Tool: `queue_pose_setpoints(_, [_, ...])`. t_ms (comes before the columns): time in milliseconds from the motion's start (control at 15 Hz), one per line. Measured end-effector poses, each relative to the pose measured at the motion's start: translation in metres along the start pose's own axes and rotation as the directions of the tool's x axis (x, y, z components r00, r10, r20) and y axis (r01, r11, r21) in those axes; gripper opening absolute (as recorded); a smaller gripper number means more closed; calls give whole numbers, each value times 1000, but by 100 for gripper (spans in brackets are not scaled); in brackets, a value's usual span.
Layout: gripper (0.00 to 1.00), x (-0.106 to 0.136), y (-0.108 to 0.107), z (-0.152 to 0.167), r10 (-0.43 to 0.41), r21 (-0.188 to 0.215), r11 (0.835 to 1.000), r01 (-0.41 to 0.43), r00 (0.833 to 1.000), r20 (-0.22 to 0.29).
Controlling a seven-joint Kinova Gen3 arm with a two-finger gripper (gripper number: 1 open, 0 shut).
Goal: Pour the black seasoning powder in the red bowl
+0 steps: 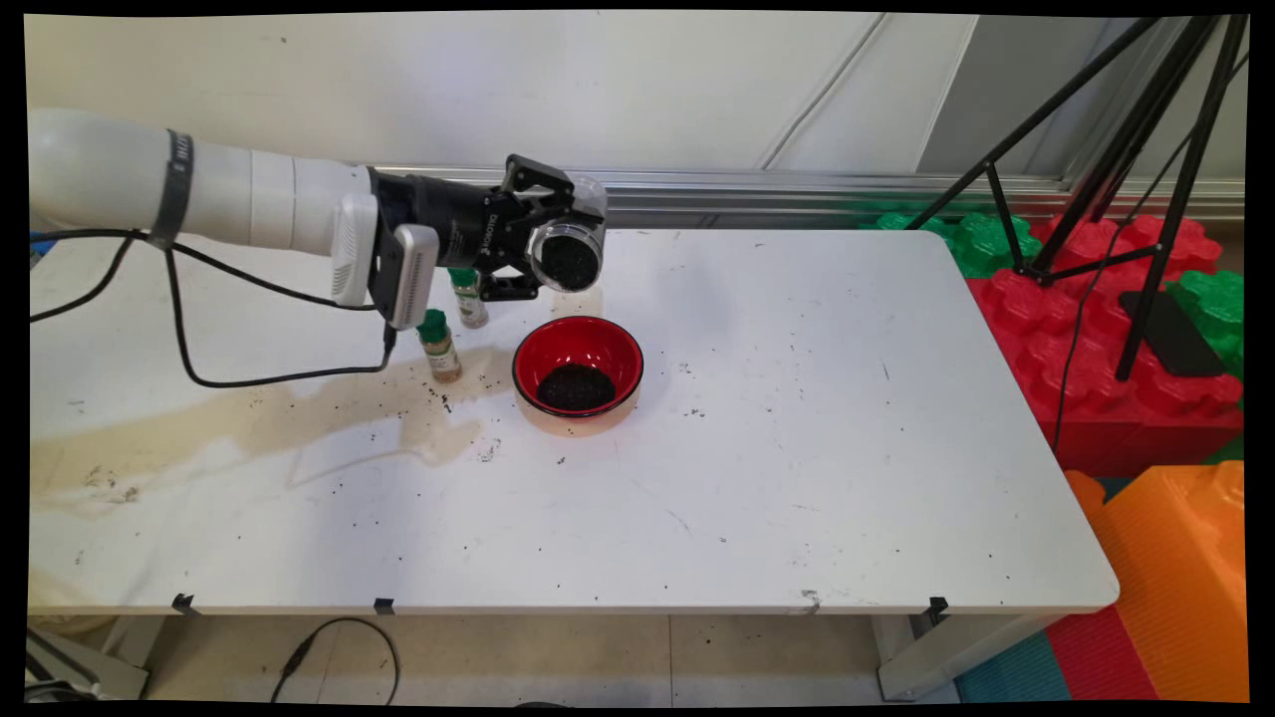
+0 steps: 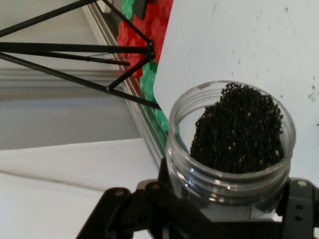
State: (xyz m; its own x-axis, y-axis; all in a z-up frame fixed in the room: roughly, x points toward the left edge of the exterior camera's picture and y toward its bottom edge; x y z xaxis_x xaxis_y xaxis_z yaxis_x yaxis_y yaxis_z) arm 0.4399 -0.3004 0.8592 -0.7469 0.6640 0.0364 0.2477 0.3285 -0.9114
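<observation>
White tabletop (image 1: 797,478) in front of a pale wall, pretty grubby: a tan stain across the left side and dark specks scattered around. Off the right edge there's a pile of big red, green and orange foam blocks (image 1: 1126,378) with a black tripod (image 1: 1146,189) standing on them.

The arm comes in from the left, stretched out almost level above the far-left part of the tabletop, wrist turned sideways so the claw (image 1: 558,249) points right. Claw is clamped on a clear jar (image 1: 570,254), gripping it around the body. The jar is tipped over on its side, long axis roughly level, open mouth aimed toward the near side. In the hand view the jar (image 2: 229,144) is partly filled with small black seeds heaped to one side.

Just below and near of the jar sits a red bowl (image 1: 578,366) with a heap of the same seeds in it. Two small green-capped bottles (image 1: 438,346) stand left of the bowl, partly under the arm.
</observation>
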Motion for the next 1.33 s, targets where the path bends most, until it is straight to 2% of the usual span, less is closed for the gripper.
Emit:
queue_pose_setpoints(400, [0,5,-9,-14,-126,-11,992,126,991,-34])
queue_pose_setpoints(667, [0,4,-15,-24,-233,-27,972,232,970,-65])
queue_pose_setpoints(1067, [0,-1,-22,-37,-377,-54,926,373,921,-98])
queue_pose_setpoints(1333, [0,-6,-26,-45,-477,-76,879,471,871,-116])
